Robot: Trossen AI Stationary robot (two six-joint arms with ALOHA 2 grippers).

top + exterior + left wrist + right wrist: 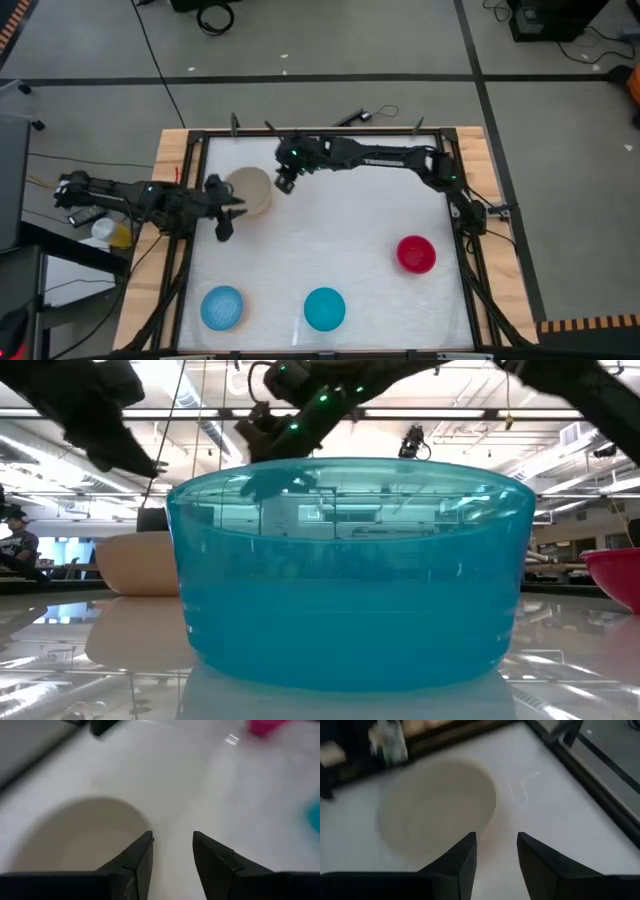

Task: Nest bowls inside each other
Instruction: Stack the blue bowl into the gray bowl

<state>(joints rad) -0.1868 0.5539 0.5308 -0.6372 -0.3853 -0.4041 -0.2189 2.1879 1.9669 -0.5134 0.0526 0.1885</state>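
Observation:
A beige bowl [250,188] stands on its base at the table's far left. Its inside shows in the left wrist view [75,840] and the right wrist view [435,810]. In the low view its outer wall [140,565] looks peach. My left gripper [224,222] [172,837] hovers open just near of that bowl, fingers over bare table. My right gripper [284,184] [496,836] hangs open to the right of the bowl, holding nothing. A red bowl [416,253], a teal bowl [324,308] [350,570] and a light blue bowl [222,307] stand apart on the table.
The white table top [340,230] lies inside a black frame [455,200] with wooden edges. The teal bowl fills most of the low view; the red bowl's rim [615,570] shows at its right. Bare table lies between the far bowl and the near row.

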